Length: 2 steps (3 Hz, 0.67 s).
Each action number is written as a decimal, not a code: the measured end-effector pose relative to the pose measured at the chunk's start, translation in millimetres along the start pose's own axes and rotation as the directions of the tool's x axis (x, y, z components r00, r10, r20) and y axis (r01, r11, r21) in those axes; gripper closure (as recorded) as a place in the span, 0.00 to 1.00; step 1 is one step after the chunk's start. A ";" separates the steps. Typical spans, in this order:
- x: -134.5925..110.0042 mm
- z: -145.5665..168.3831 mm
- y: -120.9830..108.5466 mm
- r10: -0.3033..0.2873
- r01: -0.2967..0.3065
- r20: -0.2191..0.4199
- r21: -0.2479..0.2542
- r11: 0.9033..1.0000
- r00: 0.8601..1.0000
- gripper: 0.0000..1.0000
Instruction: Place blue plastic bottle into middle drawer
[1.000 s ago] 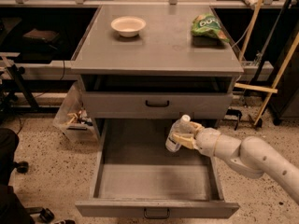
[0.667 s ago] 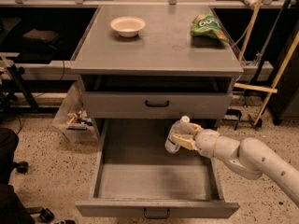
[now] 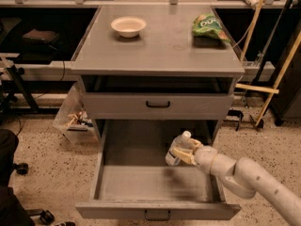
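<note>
The blue plastic bottle (image 3: 177,149) is clear with a white cap and tilts, cap up and to the right. My gripper (image 3: 184,152) is shut on its body, and the arm comes in from the lower right. I hold the bottle inside the open middle drawer (image 3: 141,185), over the right part of its flat tray and just above the floor. I cannot tell whether the bottle's base touches the tray. The drawer is pulled fully out and its small loop handle (image 3: 157,215) is on the front.
The closed grey drawer with a black handle (image 3: 157,104) is directly above. On the cabinet top are a white bowl (image 3: 128,26) and a green snack bag (image 3: 209,25). A clear plastic bin (image 3: 75,120) is on the floor at the left. Wooden poles (image 3: 263,91) lean at the right.
My gripper has lowered the bottle a little further into the open drawer. Nothing else has moved.
</note>
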<state>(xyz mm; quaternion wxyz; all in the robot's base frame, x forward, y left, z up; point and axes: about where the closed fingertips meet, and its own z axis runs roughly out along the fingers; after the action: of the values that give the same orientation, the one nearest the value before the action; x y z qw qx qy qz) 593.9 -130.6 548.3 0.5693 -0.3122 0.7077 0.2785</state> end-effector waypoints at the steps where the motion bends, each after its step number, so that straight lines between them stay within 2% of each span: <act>1: 73.4 -15.0 0.2 0.073 -0.076 0.021 0.142 0.987 0.997 1.00; 2: 108.6 -29.6 -4.7 0.096 -0.101 0.033 0.231 0.968 0.995 1.00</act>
<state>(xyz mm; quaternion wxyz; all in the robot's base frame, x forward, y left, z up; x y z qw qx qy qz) 561.8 -169.4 447.5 0.5950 -0.2048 0.7438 0.2253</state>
